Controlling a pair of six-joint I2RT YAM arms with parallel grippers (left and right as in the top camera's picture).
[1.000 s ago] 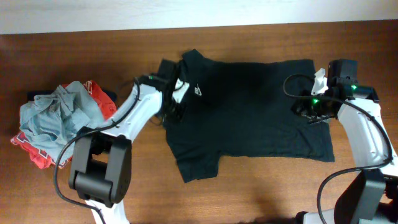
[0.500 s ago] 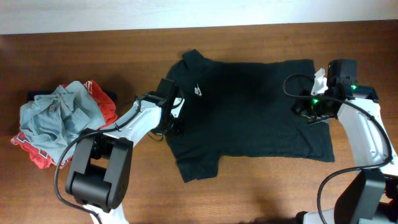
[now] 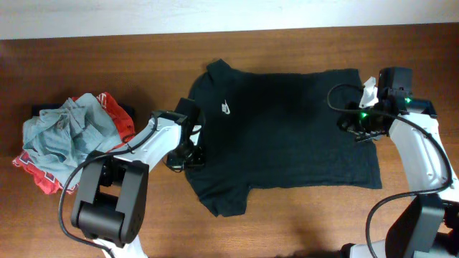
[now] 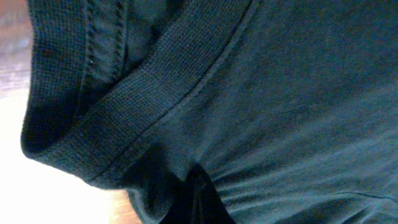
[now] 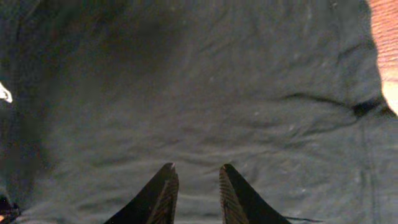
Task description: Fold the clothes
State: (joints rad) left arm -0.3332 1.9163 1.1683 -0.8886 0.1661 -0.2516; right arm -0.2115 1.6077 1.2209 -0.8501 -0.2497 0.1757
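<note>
Pinches black T-shirt [image 3: 287,129] at its left edge in closed left jaws; holds right jaws slightly parted over its right end; shows brown desk [image 3: 301,222] along near side.

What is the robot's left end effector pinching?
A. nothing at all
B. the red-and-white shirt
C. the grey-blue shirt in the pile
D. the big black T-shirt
D: the left end effector is shut on the edge of the black T-shirt, whose fabric bunches up at its tips in the left wrist view, while the pile of other clothes lies apart on the table.
</note>
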